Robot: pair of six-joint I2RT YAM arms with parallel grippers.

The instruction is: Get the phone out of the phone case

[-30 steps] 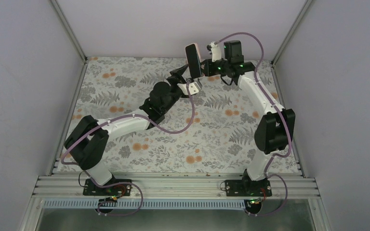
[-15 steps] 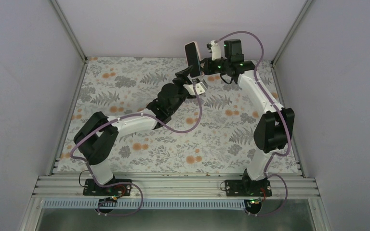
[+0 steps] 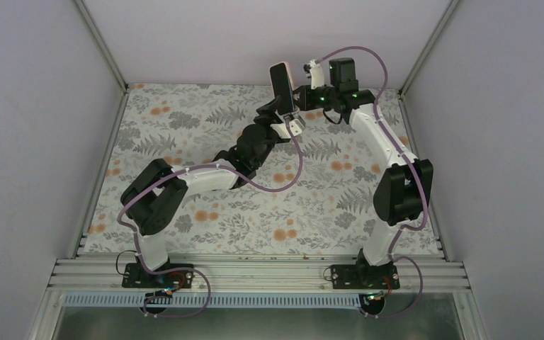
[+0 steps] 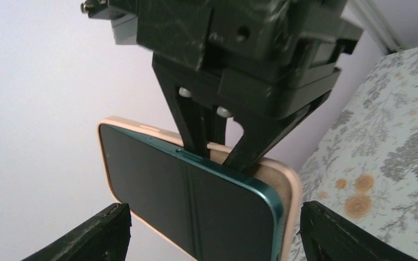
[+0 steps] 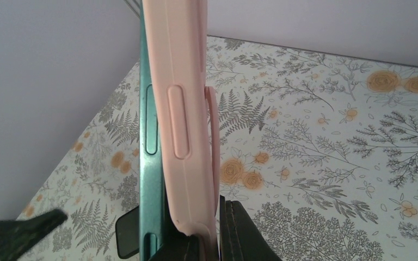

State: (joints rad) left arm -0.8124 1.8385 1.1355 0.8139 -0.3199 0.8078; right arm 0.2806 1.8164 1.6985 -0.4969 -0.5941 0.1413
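Left wrist view: the phone [image 4: 196, 201] is seen lifted at one corner yet mostly seated in the case [image 4: 280, 179], only the case is clamped by the right gripper [image 4: 217, 152], and the left gripper [image 4: 217, 234] is held apart astride them, untouching, so extraction is judged barely begun.

Pink phone case [image 5: 185, 109], teal-edged blk-screen phone [image 4: 185, 206], grey floral table [image 3: 184, 120] w/ orange blooms
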